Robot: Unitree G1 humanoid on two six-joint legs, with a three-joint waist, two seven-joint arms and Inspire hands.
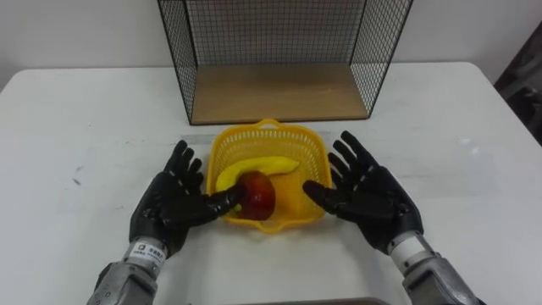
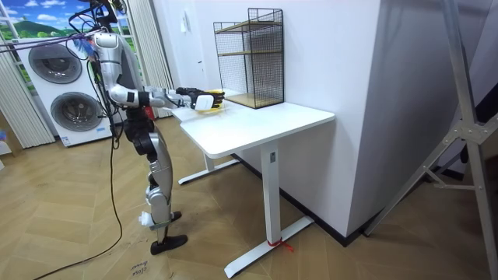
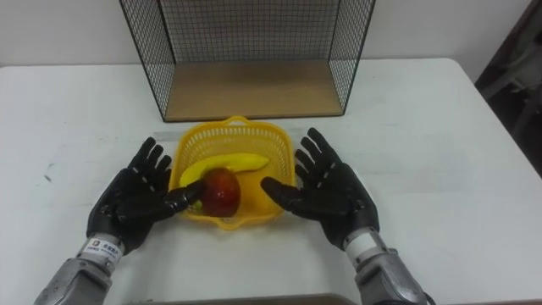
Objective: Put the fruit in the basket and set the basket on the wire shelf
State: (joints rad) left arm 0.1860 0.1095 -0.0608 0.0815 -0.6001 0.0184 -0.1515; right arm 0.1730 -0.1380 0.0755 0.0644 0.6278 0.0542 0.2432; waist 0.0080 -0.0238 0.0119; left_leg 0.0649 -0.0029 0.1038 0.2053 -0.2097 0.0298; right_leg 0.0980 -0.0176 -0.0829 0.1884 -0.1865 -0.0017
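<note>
Fruit sits inside the yellow basket (image 1: 229,148): a banana (image 1: 262,166) lies across its middle, and a round red fruit (image 1: 258,193) rests against the banana's near side, close to the basket's front wall. The basket stands on the white desk (image 1: 85,119), just in front of the wire shelf (image 1: 279,91). The shelf's open side faces the robot, and the basket's far rim is near the front edge of the shelf's wooden floor but apart from it.

The left robot hand (image 1: 174,203) is at the basket's left side. Its fingers are straight and spread, pointing away from the robot, and it grips nothing. Its thumb reaches inward to the basket's near left wall, beside the red fruit. The right robot hand (image 1: 373,195) mirrors it at the basket's right side, likewise spread flat and holding nothing, with its thumb pointing at the near right wall. Whether either thumb presses on the plastic cannot be told.

In the room view the robot stands upright at the end of the desk on the room view's left, with both arms stretched forward over the desktop. Two washing machines (image 2: 78,113) stand behind it.
</note>
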